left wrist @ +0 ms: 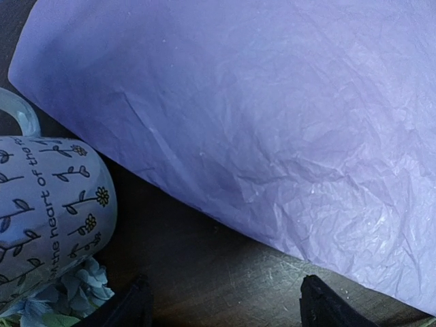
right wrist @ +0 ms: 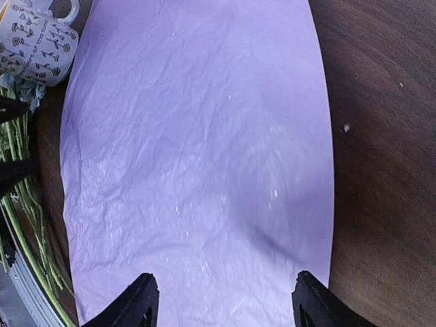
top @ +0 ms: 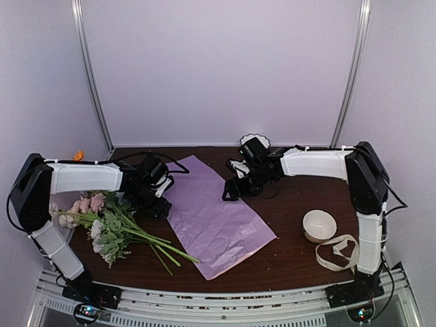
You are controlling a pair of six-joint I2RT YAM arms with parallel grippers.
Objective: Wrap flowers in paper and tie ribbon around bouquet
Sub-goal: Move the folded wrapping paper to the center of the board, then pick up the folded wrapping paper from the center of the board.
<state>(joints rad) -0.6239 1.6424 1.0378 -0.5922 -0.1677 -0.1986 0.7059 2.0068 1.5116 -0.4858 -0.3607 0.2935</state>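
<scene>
Running along the near edge is a metal rail (top: 225,300) with both arm bases bolted to it. Beyond it lies a dark brown wooden table (top: 293,266), scuffed in the wrist views.

Near right, beside the right arm's lower link: the ribbon (top: 338,253), cream, flat, lying in a loose floppy loop on the wood. Just beyond it sits a round white bowl (top: 319,225), upright.

Near left: the flowers (top: 109,228) lie on their side. Thin green stems, leafy middle, pale pink and white blooms. Long axis is diagonal, with heads toward the left edge and cut stem ends pointing near-right, close to the paper's near corner. Contact there cannot be told.

Centre: the paper (top: 211,218) lies spread flat with its lilac side up, finely crinkled, no folds seen. Its long axis runs from far-left to near-right, one corner pointing away toward the back wall.

The left gripper (left wrist: 228,303) is at the paper's left edge, fingers spread wide, nothing between them. A pale mug (left wrist: 48,211) printed with small flowers and lettering lies beside it. The right gripper (right wrist: 221,300) hangs over the middle of the paper's right edge, also spread and gripping nothing.

Far side: a white scallop-edged dish (top: 255,139) behind the right wrist. Plain pale walls (top: 225,68) enclose the table, with slanted metal poles (top: 92,75) on either side.
</scene>
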